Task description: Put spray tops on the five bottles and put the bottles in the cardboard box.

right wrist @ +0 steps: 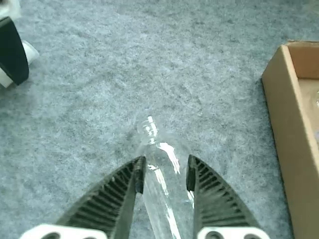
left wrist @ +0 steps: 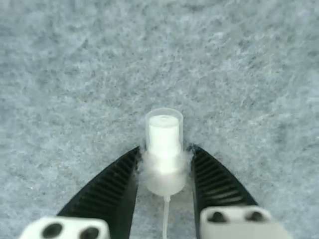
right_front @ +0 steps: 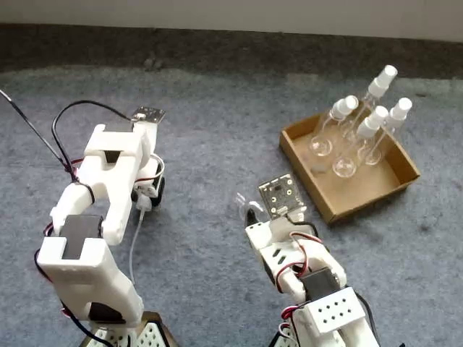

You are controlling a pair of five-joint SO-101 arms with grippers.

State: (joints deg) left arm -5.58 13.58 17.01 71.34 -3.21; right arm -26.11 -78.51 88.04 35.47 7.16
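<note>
In the left wrist view my left gripper (left wrist: 164, 158) is shut on a white spray top (left wrist: 163, 149) with a clear cap, its thin tube trailing back between the fingers. From above, that arm stands at the left, the gripper (right_front: 147, 194) low over the carpet. My right gripper (right wrist: 164, 172) is shut on a clear bottle (right wrist: 158, 184) with a bare neck. In the high view the bottle's neck (right_front: 241, 203) pokes out beyond the right arm. The cardboard box (right_front: 327, 199) at the right holds several bottles (right_front: 365, 130) with spray tops on.
Grey carpet (right_front: 210, 144) covers the whole table. The box's near wall (right wrist: 286, 124) lies close to the right gripper's side. The left gripper's black finger (right wrist: 12, 52) shows farther off in the right wrist view. Open carpet lies between the two arms.
</note>
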